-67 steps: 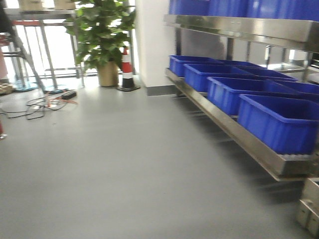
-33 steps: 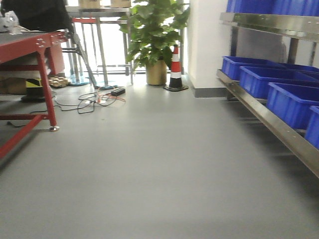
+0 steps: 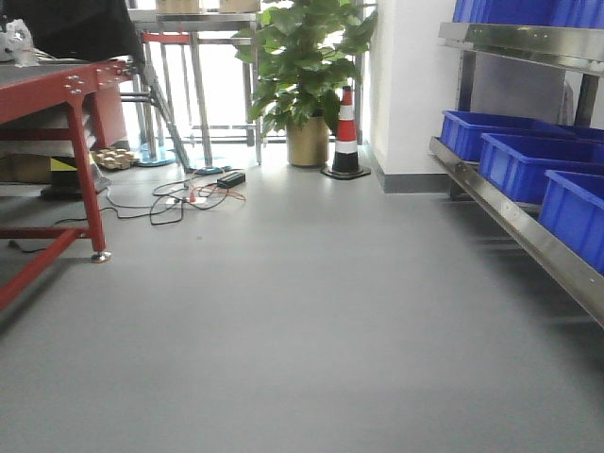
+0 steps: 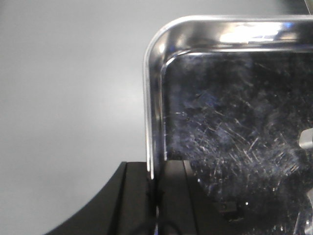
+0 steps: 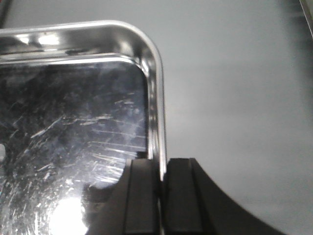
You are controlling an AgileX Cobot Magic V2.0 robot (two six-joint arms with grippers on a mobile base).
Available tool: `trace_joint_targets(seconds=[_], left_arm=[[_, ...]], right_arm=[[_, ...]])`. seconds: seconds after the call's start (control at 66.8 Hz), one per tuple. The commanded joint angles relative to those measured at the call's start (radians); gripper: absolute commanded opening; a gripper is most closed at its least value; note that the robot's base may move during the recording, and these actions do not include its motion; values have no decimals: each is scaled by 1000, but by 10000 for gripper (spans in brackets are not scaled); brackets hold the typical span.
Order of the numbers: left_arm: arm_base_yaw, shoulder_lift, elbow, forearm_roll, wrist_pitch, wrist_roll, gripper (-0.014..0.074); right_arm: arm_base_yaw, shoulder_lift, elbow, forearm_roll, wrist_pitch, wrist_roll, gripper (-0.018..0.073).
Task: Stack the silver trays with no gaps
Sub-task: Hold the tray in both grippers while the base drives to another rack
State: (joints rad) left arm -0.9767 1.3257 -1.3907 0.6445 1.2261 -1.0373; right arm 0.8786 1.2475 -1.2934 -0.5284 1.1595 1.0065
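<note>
**Both grippers clamped on a silver tray rim, held above the grey floor**

In the left wrist view the left gripper [image 4: 155, 198] pinches the thin out-turned rim of a silver tray [image 4: 234, 122]. One black finger [image 4: 134, 200] sits outside the rim and the other inside the pan. The tray's rounded corner lies just ahead of the grip and its scratched bottom fills the right of the view. Grey floor [image 4: 63, 98] shows beyond it.

The right wrist view mirrors this. The right gripper [image 5: 161, 198] is pressed onto the rim of a silver tray [image 5: 73, 122], with the rounded corner ahead and the pan spreading to the left. I cannot tell whether more than one tray is held.

The front view shows no tray or arm. It looks across open floor to a red table frame [image 3: 75, 104] on the left, with loose cables [image 3: 179, 200] on the floor. A potted plant [image 3: 307, 66] and a traffic cone [image 3: 345, 132] stand at the back. On the right, blue bins [image 3: 514, 159] sit on a steel shelf rail [image 3: 528, 231]
</note>
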Motion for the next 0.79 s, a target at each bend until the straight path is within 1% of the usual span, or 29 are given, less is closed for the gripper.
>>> trace_joint_targets(seconds=[0.0, 0.779], left_arm=[[-22, 4, -13, -27, -100, 13, -16], [-22, 4, -13, -27, -102, 13, -16]], right_arm=[[9, -2, -7, 14, -122, -3, -17], [9, -2, -7, 14, -127, -3, -17]])
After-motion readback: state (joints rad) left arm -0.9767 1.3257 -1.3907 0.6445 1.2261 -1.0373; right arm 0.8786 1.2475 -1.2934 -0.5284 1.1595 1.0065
